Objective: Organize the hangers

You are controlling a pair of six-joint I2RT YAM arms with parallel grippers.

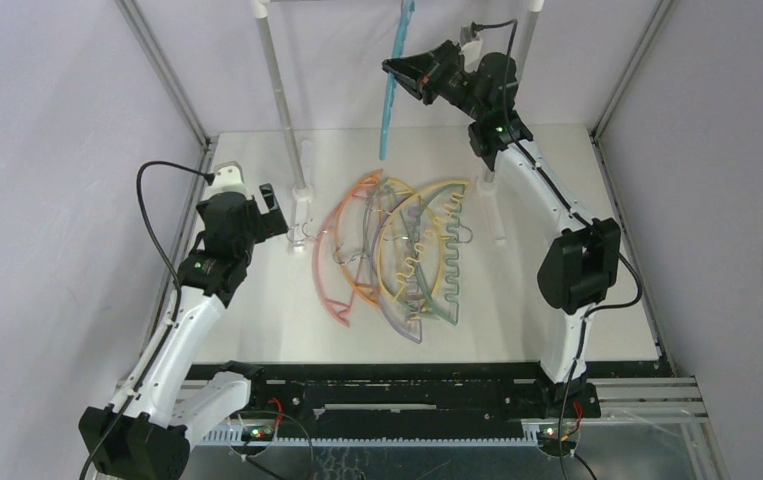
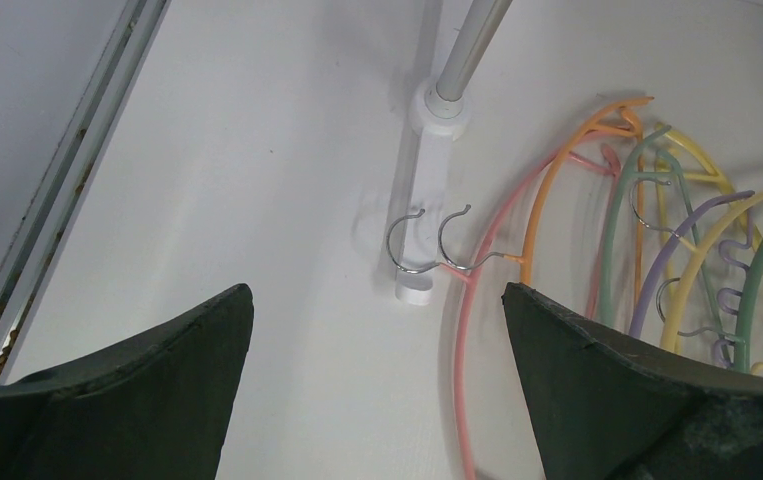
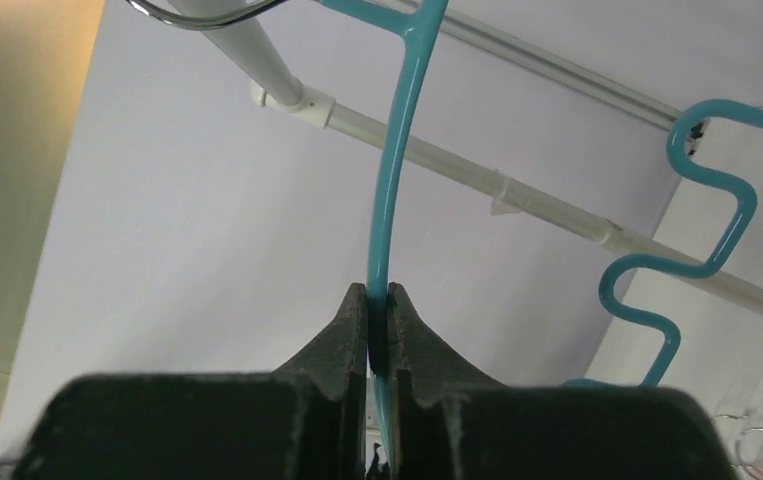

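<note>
Right hand [image 3: 378, 297] clamps teal hanger [image 3: 384, 200], hook cropped; left hand [image 2: 377, 292] spread.

Pale lilac walls [image 1: 47, 110] stand on three sides of a white table [image 1: 257, 330] (its surface shines a little), and two metal corner posts [image 1: 162, 68] rise at the back.

Left gripper [image 2: 377, 292] spread wide over white table [image 2: 257, 150], coloured hangers [image 2: 607, 250] piled at right
</note>
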